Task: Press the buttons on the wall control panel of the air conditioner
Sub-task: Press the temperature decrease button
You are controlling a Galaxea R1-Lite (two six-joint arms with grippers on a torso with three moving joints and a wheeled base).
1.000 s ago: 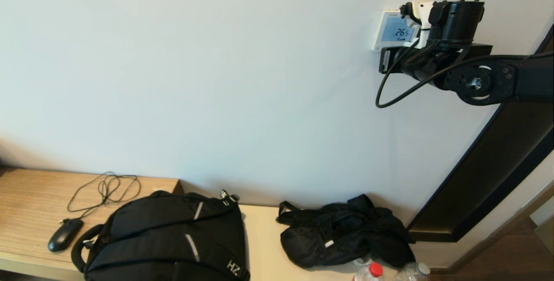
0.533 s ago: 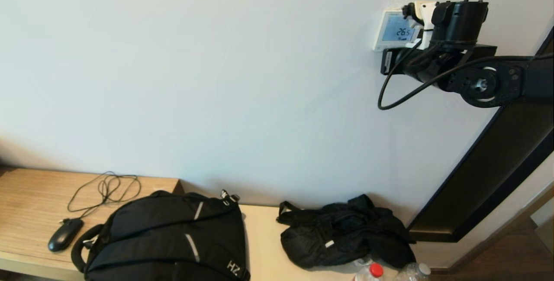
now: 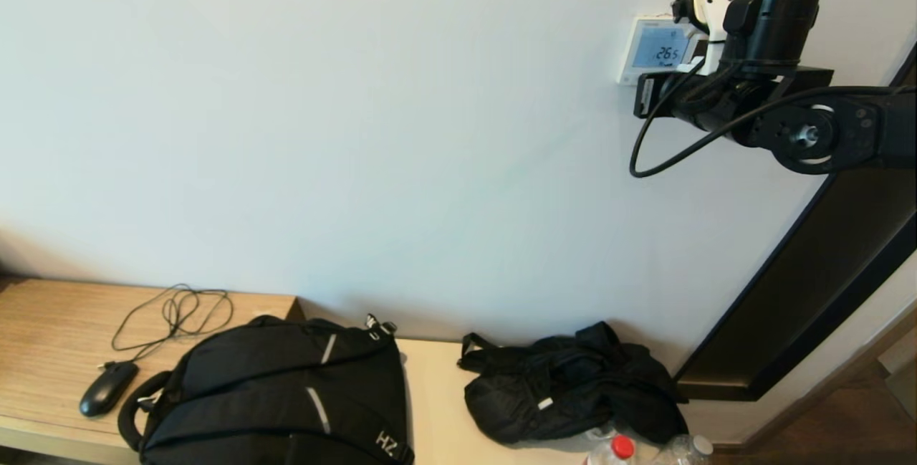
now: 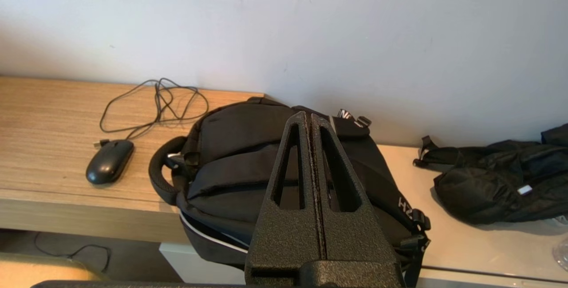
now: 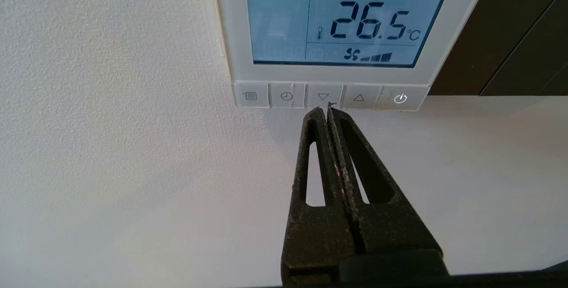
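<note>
Right gripper (image 5: pixel 328 109) is up at the wall, fingers pinched tight together with nothing between them, tip just below the down-arrow key in the row of buttons (image 5: pixel 330 96). The control panel (image 3: pixel 653 49) hangs high on the wall, well above the bench's (image 3: pixel 50 322) right end, its blue screen reading 26.5. Left gripper (image 4: pixel 310 117) is clenched empty too, held back in front of the backpack (image 4: pixel 248 163) at the bench's front edge. A mouse (image 4: pixel 109 167) lies just beside the backpack.
</note>
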